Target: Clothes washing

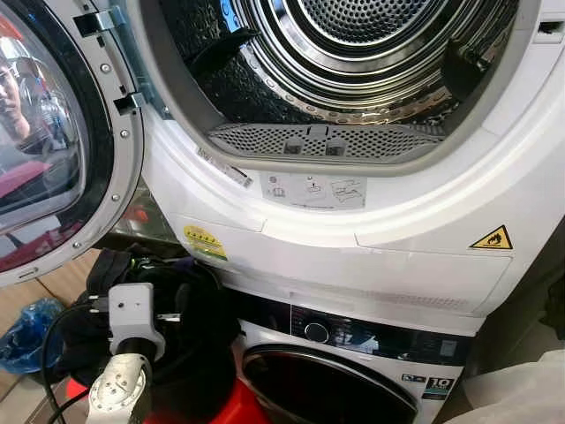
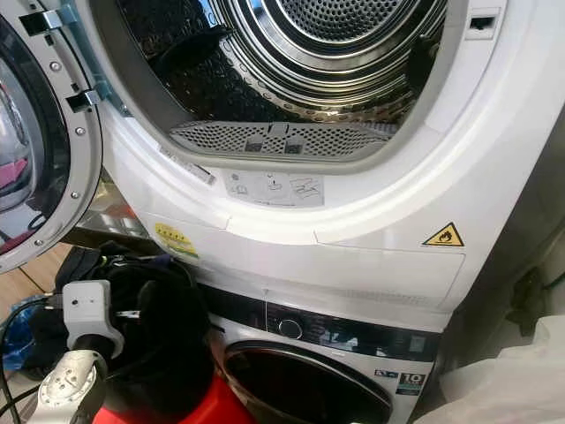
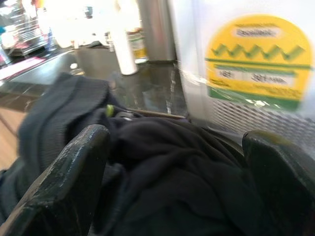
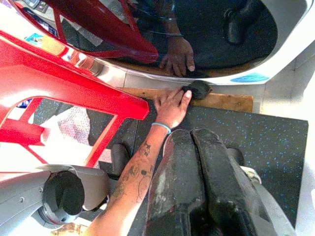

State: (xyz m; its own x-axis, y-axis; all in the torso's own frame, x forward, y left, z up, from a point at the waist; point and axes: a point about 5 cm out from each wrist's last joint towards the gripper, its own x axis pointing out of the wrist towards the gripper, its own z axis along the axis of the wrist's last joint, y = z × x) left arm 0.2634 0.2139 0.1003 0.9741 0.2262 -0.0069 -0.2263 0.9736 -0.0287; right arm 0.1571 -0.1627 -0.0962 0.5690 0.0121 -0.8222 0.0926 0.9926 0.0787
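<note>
The upper dryer's door hangs open to the left, and its steel drum looks empty. Below it, the washer door is closed. A heap of dark clothes lies to the left of the washer on something red. My left arm reaches into that heap. In the left wrist view my left gripper is open, its fingers spread wide over the dark clothes. My right gripper is shut on nothing and points down at the dark floor mat.
A person's hand rests on the floor by the washer's base, touching a small black object. A red plastic frame stands beside it. A blue bag lies at the left and a white bag at the right.
</note>
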